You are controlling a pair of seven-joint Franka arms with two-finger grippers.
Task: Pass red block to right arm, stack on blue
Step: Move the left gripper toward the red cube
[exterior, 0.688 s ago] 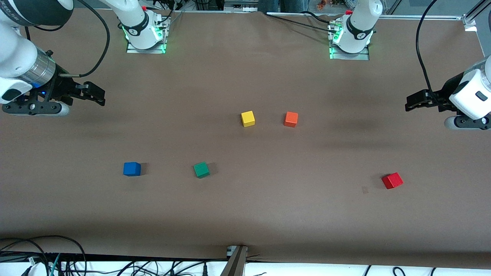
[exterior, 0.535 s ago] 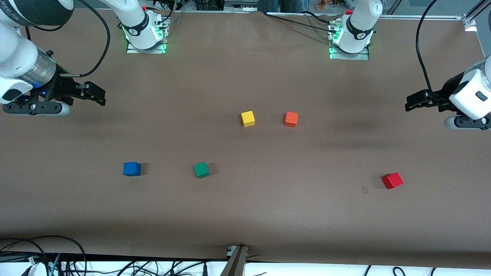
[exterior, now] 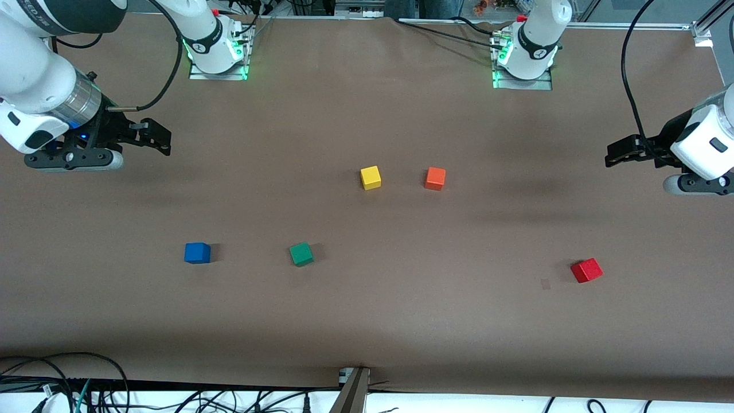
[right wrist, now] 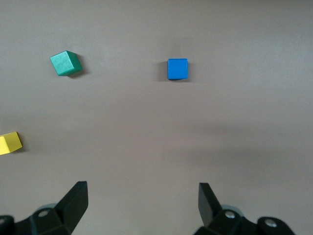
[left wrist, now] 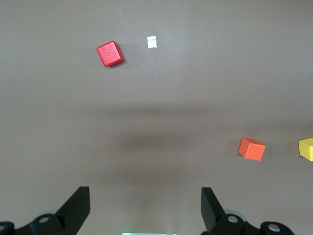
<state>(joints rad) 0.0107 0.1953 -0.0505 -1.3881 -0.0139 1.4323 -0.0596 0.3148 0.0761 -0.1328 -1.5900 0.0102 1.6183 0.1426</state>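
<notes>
The table carries five cubes, well apart. The blue cube and green cube lie toward the right arm's end. The red block lies toward the left arm's end. The yellow cube and orange cube lie farther from the front camera, mid-table.

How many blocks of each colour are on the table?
red block: 1
blue block: 1
green block: 1
yellow block: 1
orange block: 1
Total: 5 blocks
</notes>
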